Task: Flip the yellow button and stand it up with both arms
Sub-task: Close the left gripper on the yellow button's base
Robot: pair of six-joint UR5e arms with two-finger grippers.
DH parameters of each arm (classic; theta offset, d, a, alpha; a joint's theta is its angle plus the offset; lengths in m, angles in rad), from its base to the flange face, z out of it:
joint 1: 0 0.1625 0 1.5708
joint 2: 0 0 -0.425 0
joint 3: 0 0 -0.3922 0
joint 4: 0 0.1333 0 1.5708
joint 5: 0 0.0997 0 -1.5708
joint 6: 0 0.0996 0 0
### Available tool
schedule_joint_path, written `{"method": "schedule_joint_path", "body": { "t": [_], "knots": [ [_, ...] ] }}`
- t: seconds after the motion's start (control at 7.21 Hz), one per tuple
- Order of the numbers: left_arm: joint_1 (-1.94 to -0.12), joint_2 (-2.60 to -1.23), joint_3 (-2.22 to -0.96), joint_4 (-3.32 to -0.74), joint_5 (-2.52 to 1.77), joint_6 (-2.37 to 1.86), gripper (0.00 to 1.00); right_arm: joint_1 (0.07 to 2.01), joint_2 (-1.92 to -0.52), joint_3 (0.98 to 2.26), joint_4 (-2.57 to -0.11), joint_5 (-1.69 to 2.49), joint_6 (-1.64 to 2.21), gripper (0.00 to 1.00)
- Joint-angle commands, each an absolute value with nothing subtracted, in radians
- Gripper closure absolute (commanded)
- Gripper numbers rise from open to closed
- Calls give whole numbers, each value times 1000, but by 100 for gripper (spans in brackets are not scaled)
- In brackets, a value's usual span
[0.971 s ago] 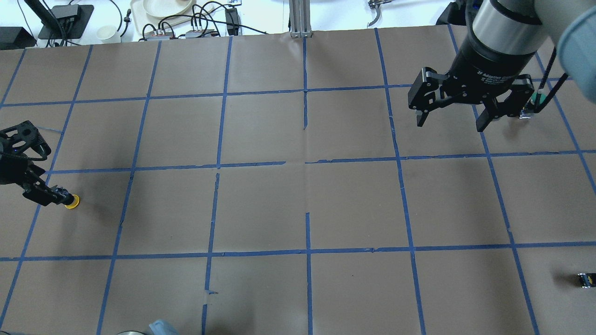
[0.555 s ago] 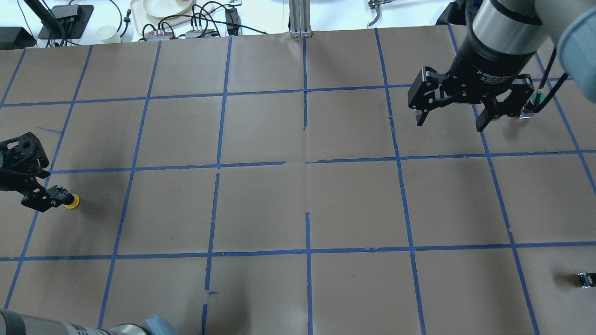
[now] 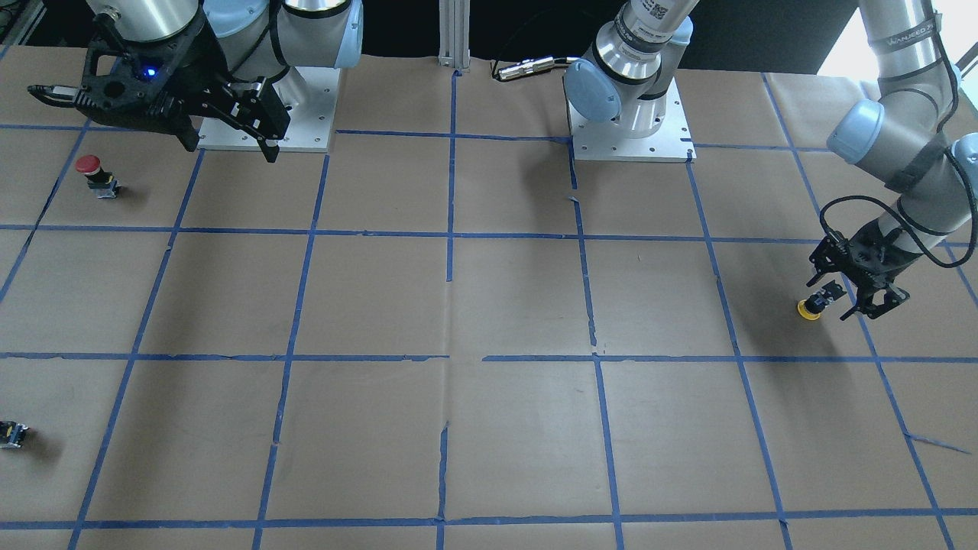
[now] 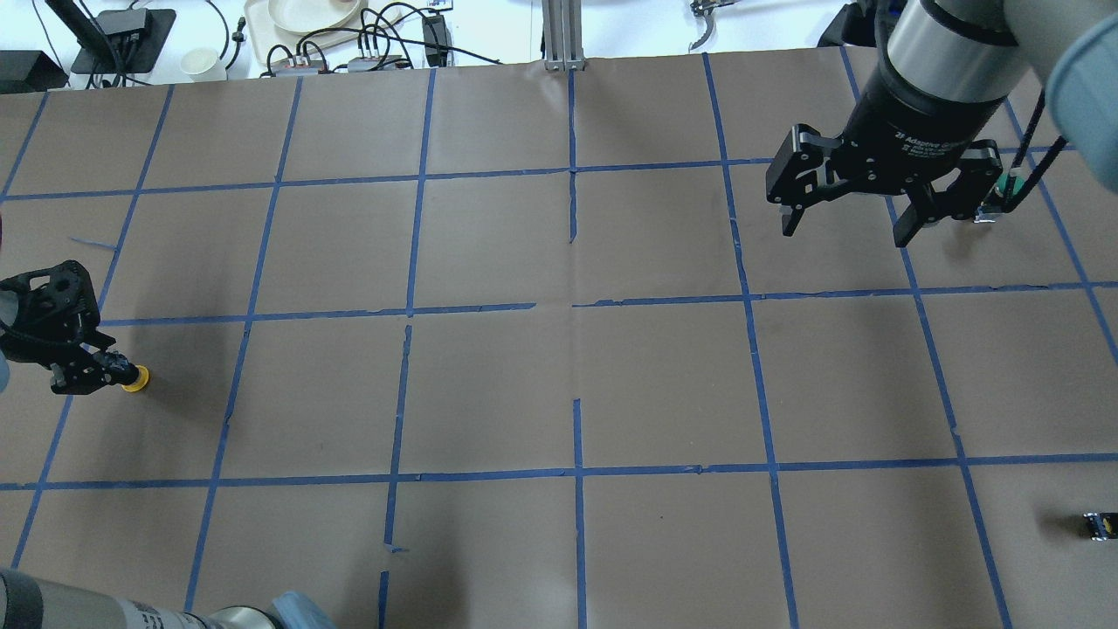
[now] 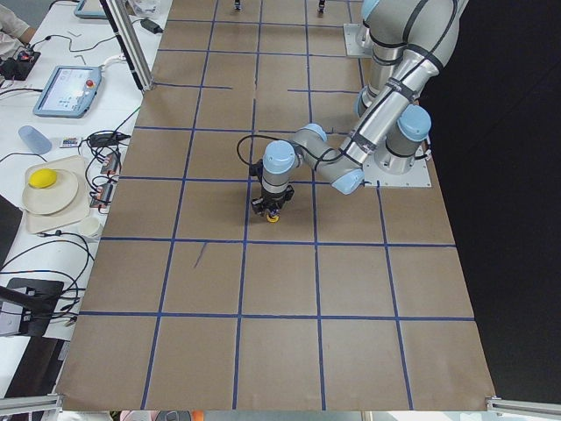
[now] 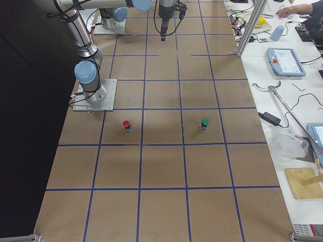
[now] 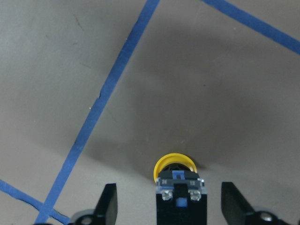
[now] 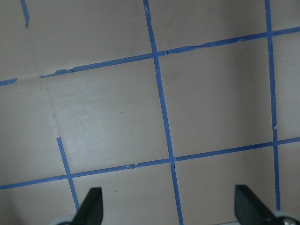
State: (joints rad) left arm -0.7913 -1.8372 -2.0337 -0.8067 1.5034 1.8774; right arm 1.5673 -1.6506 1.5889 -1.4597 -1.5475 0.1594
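The bench (image 4: 489, 393) is covered in brown paper marked into squares with blue tape. The right arm (image 4: 943, 61) hangs above its far right part. Below it, the right gripper (image 4: 845, 229) is off the surface. Its fingers (image 8: 91, 206) are spread wide and hold nothing, with only paper and tape between them in the wrist view.

The left arm (image 3: 894, 145) reaches out and down to the robot's far left side. There the left gripper (image 3: 839, 300) is low over the bench. Its fingers (image 7: 108, 206) are also apart, one on each side of the yellow button (image 7: 178, 185). A clear gap shows on both sides, so neither finger touches it.

The yellow button sits inside a grid square, close to a blue tape line. Its yellow cap is at the end away from the wrist and its black contact block is toward the camera. It stands on its cap.

A red-capped button (image 3: 98, 177) and a green-capped button (image 6: 204, 122) stand upright on the robot's right side, well apart. The red one's base shows at the near right edge of the top view.
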Motion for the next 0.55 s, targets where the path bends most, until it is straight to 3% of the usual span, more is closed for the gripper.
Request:
{"method": "schedule_joint_path", "body": {
  "t": [0.0,0.42],
  "knots": [
    [-798,-1829,-2031,-822,1497,1867,87,1553,-1649,1589,-1457,-1548,163,0],
    [-810,-1769,-2010,-1002,1389,1760,87,1465,-1647,1591,-1437,-1532,153,0]
  ]
}}
